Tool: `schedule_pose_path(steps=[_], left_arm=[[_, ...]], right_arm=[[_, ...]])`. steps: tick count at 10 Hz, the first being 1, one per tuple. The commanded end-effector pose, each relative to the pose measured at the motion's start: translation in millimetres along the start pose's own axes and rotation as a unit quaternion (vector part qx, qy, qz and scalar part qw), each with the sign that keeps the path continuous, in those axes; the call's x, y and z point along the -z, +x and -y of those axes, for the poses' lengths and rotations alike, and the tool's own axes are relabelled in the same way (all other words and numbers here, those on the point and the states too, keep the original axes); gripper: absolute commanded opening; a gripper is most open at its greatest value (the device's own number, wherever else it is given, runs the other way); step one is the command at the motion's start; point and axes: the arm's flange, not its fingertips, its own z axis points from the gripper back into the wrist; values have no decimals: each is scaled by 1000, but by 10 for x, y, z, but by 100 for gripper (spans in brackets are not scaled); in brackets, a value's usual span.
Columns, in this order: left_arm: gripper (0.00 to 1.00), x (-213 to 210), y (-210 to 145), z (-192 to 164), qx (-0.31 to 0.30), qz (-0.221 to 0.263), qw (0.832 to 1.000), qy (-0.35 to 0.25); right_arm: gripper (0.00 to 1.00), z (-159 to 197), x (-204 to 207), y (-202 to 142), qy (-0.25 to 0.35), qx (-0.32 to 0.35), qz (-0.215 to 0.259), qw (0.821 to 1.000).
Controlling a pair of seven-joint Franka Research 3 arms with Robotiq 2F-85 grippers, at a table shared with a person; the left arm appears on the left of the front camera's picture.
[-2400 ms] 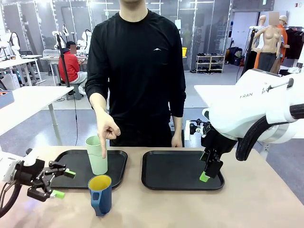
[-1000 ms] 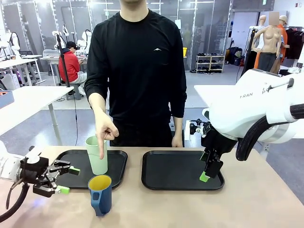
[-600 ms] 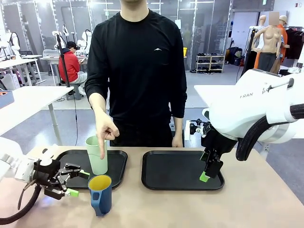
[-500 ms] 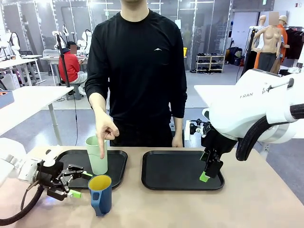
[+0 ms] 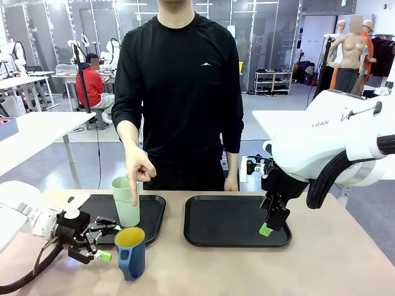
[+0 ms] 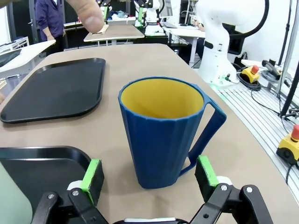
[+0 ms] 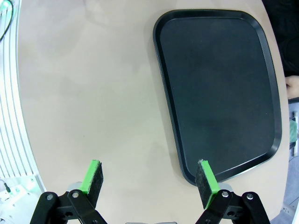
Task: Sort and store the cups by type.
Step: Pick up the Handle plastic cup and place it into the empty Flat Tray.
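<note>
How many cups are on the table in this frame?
2. The mint-green tumbler stands on the left tray, at the person's pointing finger. The dark blue mug stands on the bare table at that tray's near edge, just ahead of the open left gripper. None seems hidden.

blue mug [image 6: 161, 135]: plastic look, matt, faceted outside; yellow inside smooth
mint tumbler [image 5: 126, 203] behind mug: pale plastic, smooth, slight sheen
tray behind mug [image 5: 151, 213]: black plastic, matt
tray right of mug [image 7: 219, 93]: same black, fine grain, rim faintly shiny
table [image 7: 93, 93]: tan, smooth, matt laminate look
left gripper [image 6: 148, 171] pads [image 6: 92, 176]: green, rubbery, matt
right arm shell [image 5: 308, 142]: white, glossy plastic
</note>
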Motion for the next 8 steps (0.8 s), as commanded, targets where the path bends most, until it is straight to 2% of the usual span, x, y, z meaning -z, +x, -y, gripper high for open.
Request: schedule_pose_path(steps=[1,8], left_arm=[[100,112,-8,-104,1,20,1000,-3],[100,374,-56,-139,0,42,999,-31]], right_arm=[[100,-8,-1,-2,-3,2,-3,1000],[100,-8,-1,-2,-3,2,-3,1000]])
